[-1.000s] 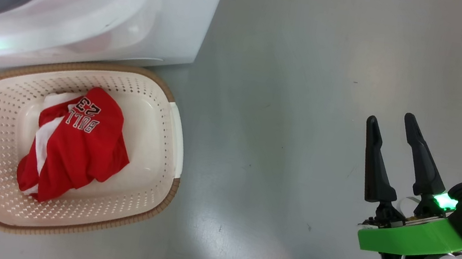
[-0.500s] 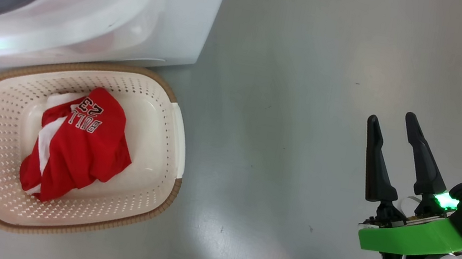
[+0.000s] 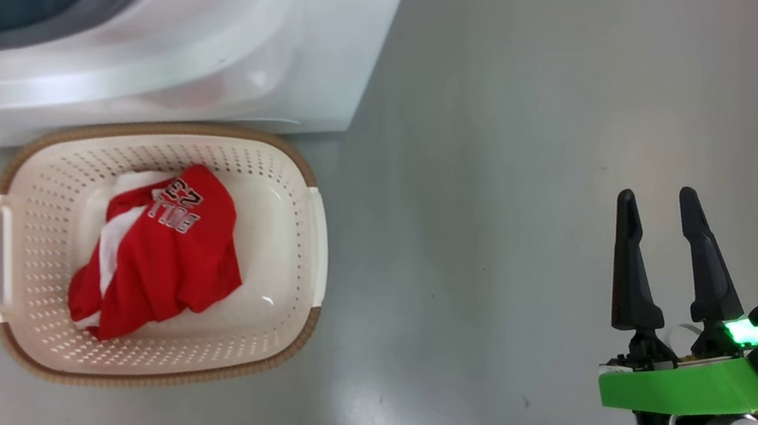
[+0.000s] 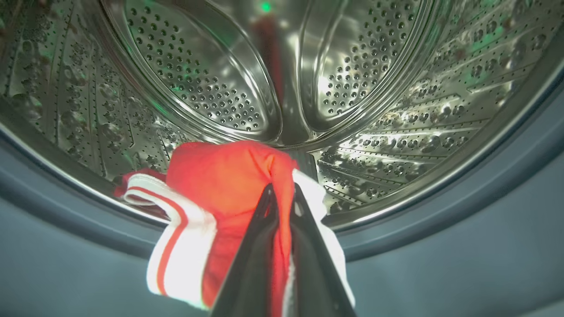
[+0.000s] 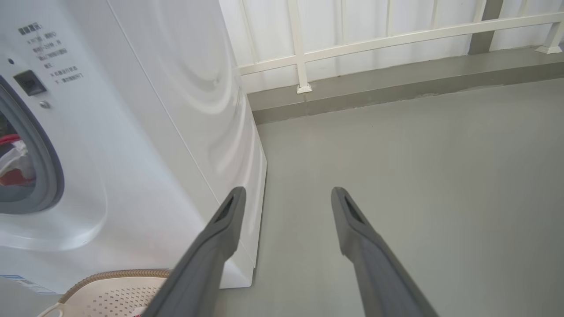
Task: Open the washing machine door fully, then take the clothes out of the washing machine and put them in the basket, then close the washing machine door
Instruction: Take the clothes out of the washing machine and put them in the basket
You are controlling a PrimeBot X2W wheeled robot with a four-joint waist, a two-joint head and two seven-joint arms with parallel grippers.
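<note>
Washing machine [image 3: 285, 38]: white front-loader, upper left of the head view. Its opening is accessible; the grey gasket [image 4: 440, 220] and steel drum [image 4: 198, 79] span the left wrist view. The machine and basket now sit further right in the head view than a second ago. This is camera motion, not the things moving.

Floor [image 3: 553, 118]: grey, right half of the head view.

Basket [image 3: 316, 225]: cream with a brown rim, on the floor just in front of the machine, lower left of the head view. It holds one red jersey [image 3: 166, 262], white "23" print facing up.

Second red garment [image 4: 220, 176]: white striped trim, centre of the left wrist view. It is bunched at the drum lip and drapes over the gasket toward the bottom of the frame.

Left gripper [image 4: 282, 189]: the change of note. It has just closed and is now pinched on a fold of the second garment, with red cloth showing between the fingers.

Right gripper [image 3: 658, 194]: lower right of the head view, fingers spread, holding nothing, well apart from the basket.

Judgement: the grasp is made. One garment is delivered, the second caught but not yet out. The next move calls for a pull clear of the gasket, then a carry to the basket. Risks: the pinch is thin and may slip, and the trim may drag on the rubber. Door closing is not yet done.
</note>
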